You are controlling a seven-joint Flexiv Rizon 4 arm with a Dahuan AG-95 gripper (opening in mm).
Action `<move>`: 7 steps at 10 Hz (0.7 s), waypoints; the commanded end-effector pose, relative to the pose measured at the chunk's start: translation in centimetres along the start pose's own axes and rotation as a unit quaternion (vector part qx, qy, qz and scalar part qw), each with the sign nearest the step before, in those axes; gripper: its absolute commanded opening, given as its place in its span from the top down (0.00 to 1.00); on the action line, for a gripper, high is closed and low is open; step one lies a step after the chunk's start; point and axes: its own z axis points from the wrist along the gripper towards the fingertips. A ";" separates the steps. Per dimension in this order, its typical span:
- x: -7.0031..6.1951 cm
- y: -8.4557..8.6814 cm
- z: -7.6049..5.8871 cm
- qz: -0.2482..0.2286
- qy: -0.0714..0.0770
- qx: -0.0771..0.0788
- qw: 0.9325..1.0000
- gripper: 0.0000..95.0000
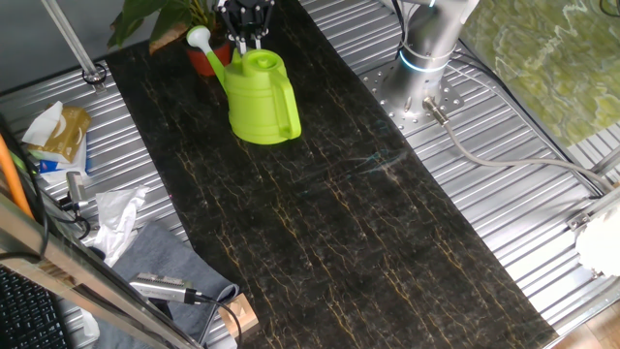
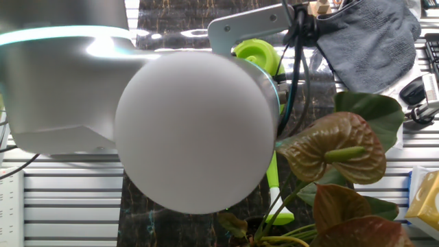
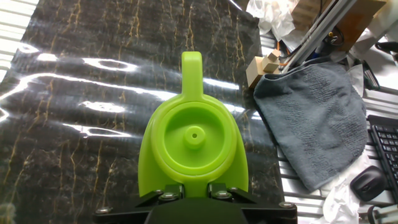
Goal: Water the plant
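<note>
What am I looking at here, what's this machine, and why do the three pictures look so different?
It's a single robot arm at a table covered with a dark marbled mat. Two cameras watch from opposite sides; in one of them the arm's rounded joint blocks most of the view. The third camera sits on the hand, looking down along the fingers. The gripper is at the top rim of a lime-green watering can, whose spout reaches toward a potted plant in a red-orange pot. A grey towel lies beside the mat.
</note>
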 end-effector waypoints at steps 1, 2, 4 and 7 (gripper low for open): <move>0.0 0.0 -0.1 0.000 -0.001 0.001 1.000 1.00; 0.1 0.0 -0.1 0.000 -0.002 0.001 1.000 1.00; 0.1 0.0 -0.1 0.000 -0.003 0.001 1.000 1.00; 0.2 0.0 -0.2 -0.001 -0.003 0.001 1.000 1.00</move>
